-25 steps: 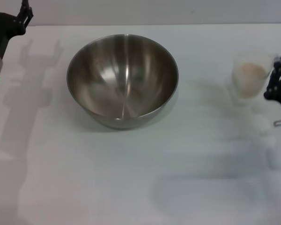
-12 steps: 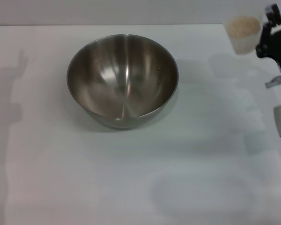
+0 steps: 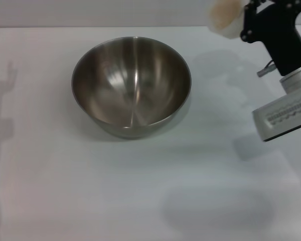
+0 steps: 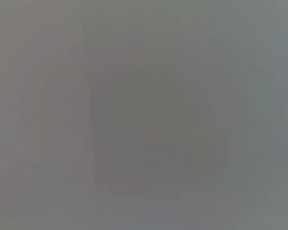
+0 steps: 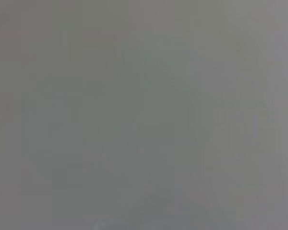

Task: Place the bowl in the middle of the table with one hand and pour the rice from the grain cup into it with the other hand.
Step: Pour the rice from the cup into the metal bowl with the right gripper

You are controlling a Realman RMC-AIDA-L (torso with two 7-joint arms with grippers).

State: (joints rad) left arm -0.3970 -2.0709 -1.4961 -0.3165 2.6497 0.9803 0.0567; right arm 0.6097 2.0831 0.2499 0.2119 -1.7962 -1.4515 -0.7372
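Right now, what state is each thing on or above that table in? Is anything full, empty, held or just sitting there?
bowl: upright on the table, empty, nothing touching it.
grain cup: lifted off the table, held by the right tool, off to the bowl's right.
rice: all inside the cup, none in the bowl.
right tool: shut on the grain cup.
left tool: out of sight.
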